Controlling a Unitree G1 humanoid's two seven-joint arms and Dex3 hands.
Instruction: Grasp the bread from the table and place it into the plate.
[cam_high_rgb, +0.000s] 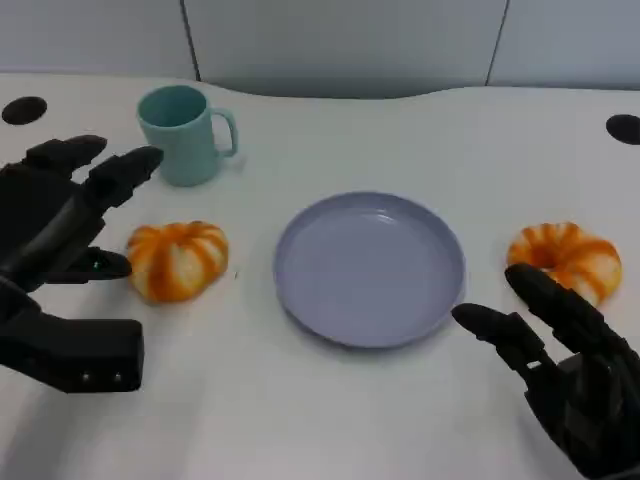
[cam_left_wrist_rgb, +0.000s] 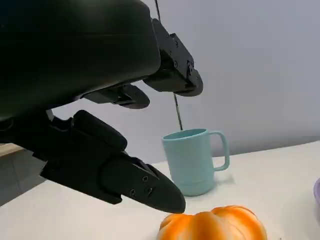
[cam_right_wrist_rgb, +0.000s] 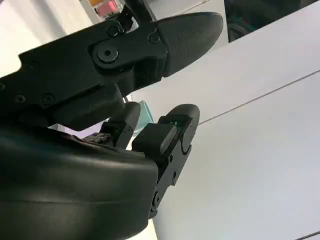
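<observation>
Fingers of my left hand (cam_high_rgb: 65, 215) are spread and empty beside the bread (cam_high_rgb: 177, 259); right hand (cam_high_rgb: 570, 370) likewise. Bread probably soft, light: grip across its sides, gently.

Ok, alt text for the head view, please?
An empty round lavender plate sits mid-table between two orange-and-white striped bread rolls, left roll and right roll. The open black left hand hovers beside the left roll, the open right hand near the right roll; a teal mug stands behind.

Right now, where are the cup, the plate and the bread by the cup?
teal mug (cam_high_rgb: 180, 135), head view, its side wall.
plate (cam_high_rgb: 300, 300), head view, its rim.
left bread (cam_high_rgb: 178, 260), head view, its top.
</observation>
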